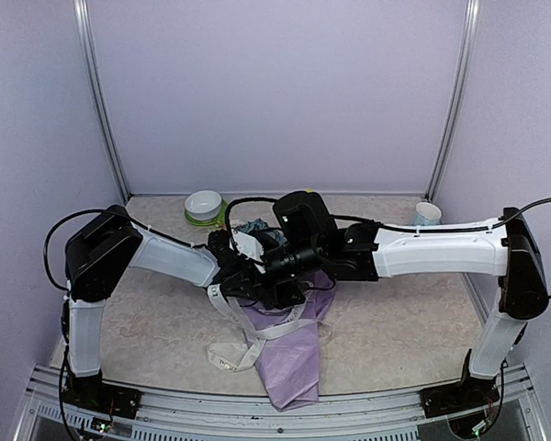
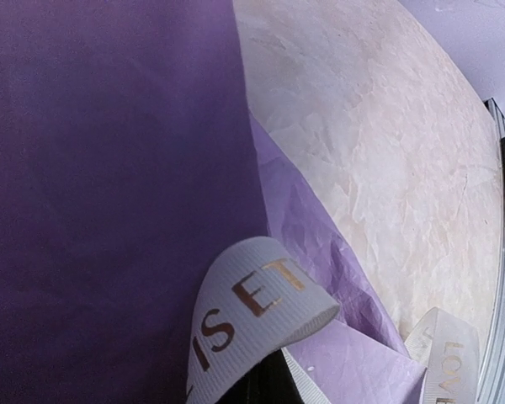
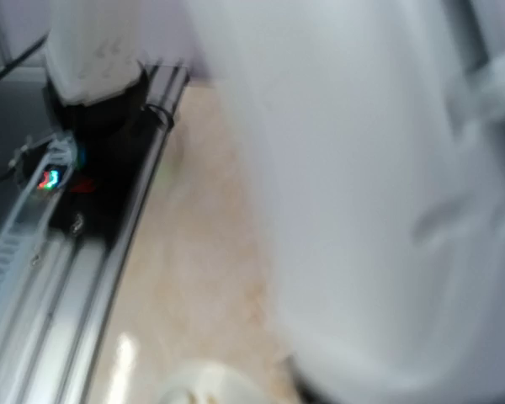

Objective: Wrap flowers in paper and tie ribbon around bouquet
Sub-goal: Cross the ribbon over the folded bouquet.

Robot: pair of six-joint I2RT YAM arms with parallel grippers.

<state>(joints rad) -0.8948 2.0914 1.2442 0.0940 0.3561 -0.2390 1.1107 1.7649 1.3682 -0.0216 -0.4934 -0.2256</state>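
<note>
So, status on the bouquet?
Left tool shut; right tool unreadable, view blurred. Both over bouquet; ribbon loose across paper, no bow seen. Bowl, cup at back, out of the way.

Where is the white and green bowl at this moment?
In the top view, the bowl stands at the far edge of the table, left of centre, just behind the left arm.

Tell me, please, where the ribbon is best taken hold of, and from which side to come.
Probably at the slack loop of the ribbon that lies on the table, just left of the narrow near end of the paper. Come straight down from above, with the fingers across its width. It lies flat, thin and uncovered there, so an approach from the side would likely slide over it.
</note>
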